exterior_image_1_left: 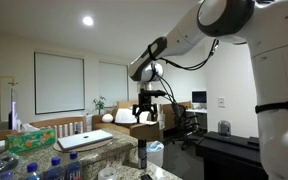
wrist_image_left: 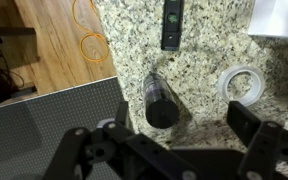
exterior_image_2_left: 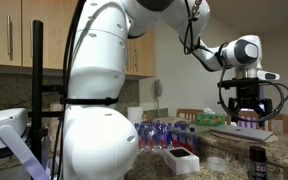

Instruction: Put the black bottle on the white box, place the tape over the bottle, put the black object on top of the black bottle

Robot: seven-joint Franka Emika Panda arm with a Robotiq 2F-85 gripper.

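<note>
Wrist view: black bottle [wrist_image_left: 160,100] upright, well below, betw. wide-apart jaws

In the wrist view the gripper [wrist_image_left: 174,138] is running off the bottom edge, with only its spread fingers and part of its body showing. Ahead of it and off to one side, the white box [wrist_image_left: 281,17] is being cropped by the frame's corner to a small patch. The black object [wrist_image_left: 171,25], straight ahead, is reaching the top edge, and its markings are reading too small to make out. In an exterior view the black bottle [exterior_image_2_left: 257,163], below the gripper, is appearing only as a small dark shape running down to the bottom edge.
</note>
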